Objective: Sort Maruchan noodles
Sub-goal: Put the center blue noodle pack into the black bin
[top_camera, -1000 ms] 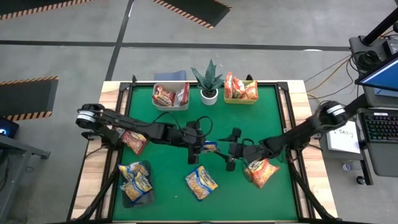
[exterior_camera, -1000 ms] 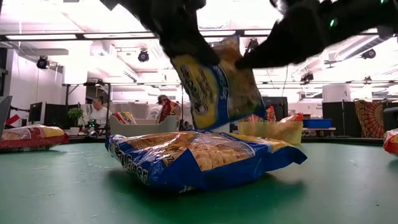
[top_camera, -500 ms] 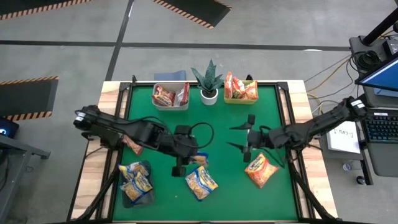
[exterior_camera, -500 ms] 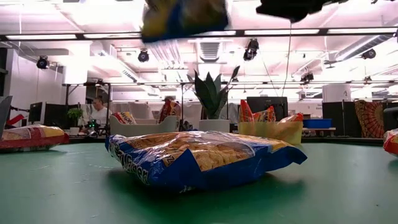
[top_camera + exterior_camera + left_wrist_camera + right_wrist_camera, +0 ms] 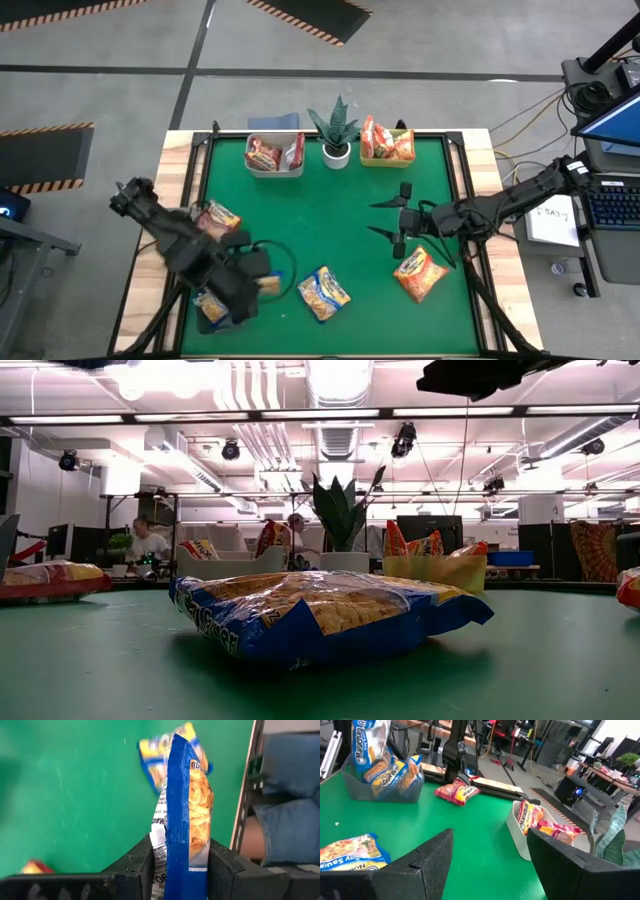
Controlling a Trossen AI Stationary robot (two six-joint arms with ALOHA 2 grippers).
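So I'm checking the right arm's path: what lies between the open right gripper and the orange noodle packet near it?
Only bare green mat, seen from above: the right gripper hangs open just beside the orange packet.

I am holding a yellow-blue packet point(image 5: 187, 820) upright and edge-on between my left fingers point(image 5: 137, 865), above the front-left bin. Two more yellow-blue packets point(image 5: 385, 770) are standing in that grey bin point(image 5: 355, 790). Another yellow-blue packet point(image 5: 324, 293) is lying flat on the green surface point(image 5: 330, 210) near the front middle. An orange-red packet point(image 5: 419, 274) is lying flat at the front right. A red-white packet point(image 5: 217, 217) is lying near the left edge. Red-white packets point(image 5: 272, 154) are filling the back-left bin, and orange-red packets point(image 5: 386, 141) are standing in the back-right bin.
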